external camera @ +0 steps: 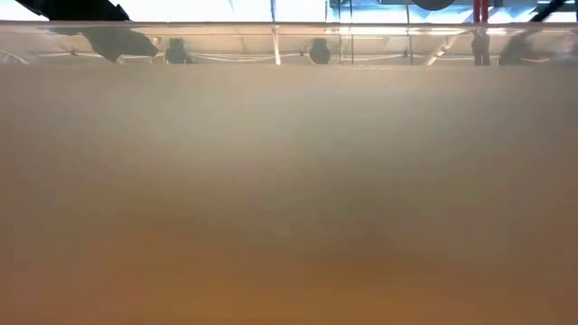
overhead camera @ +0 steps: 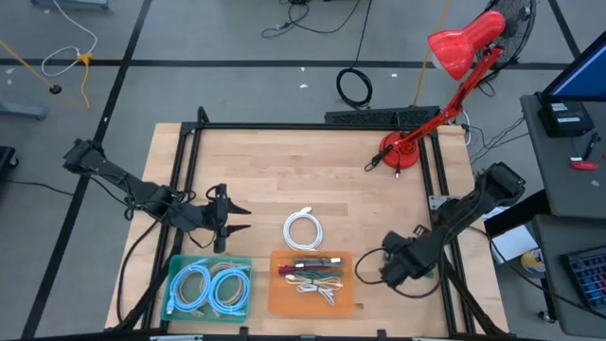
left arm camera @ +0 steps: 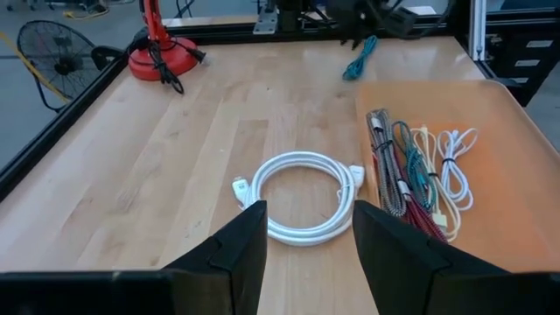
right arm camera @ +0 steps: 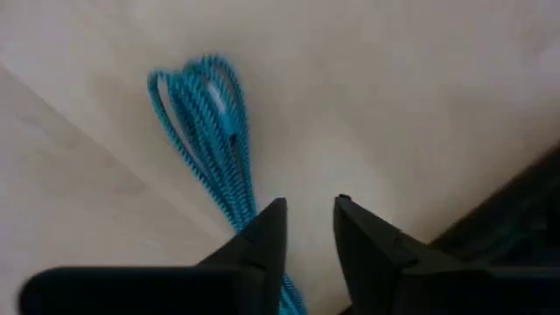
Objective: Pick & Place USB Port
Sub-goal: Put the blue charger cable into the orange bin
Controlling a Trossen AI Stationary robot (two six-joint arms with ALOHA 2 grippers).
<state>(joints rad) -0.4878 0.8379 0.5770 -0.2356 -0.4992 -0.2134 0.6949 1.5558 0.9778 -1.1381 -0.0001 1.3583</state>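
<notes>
Here the right gripper (right arm camera: 308,229), slightly parted, is seen low right in the high view, the teal USB cable (right arm camera: 210,131) just beside one finger, ungripped. It should be centred before closing. The left gripper (left arm camera: 308,232), open and empty, waits.

Teal braided cable (right arm camera: 206,131) — beside the end effector (right arm camera: 306,229) — fingers parted.

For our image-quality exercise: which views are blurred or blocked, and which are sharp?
Low view: a featureless tan blur fills nearly everything. Right wrist view: soft focus on the teal cable. Left wrist view: sharp on the white cable coil. High view: evenly lit, clear.
</notes>
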